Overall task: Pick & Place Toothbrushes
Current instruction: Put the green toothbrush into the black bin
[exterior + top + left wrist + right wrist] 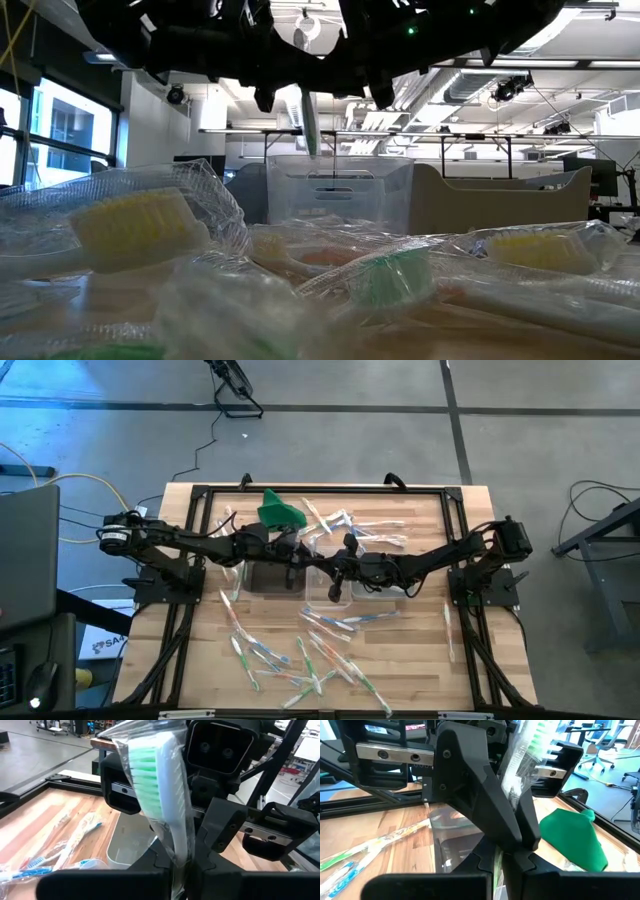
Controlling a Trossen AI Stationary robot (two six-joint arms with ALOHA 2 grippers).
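Left gripper (187, 870): pinching a wrapped green toothbrush (157, 790) above the clear tubs (330, 585) at mid-table. Right gripper (495, 865): pressed onto the same wrapper, facing it. Handling advice: one holds firm, the other releases, then lower straight into a tub.

From overhead you look straight down on the whole wooden table (400, 650), both arms meeting near the clear tubs (330, 585). Your low camera sits at tabletop height among wrapped toothbrushes (390, 275), facing 3 tubs (340, 200) and the room behind. Each of the 2 wrist cameras looks past its own fingers, very close to the green-bristled toothbrush (155, 785) above those tubs.
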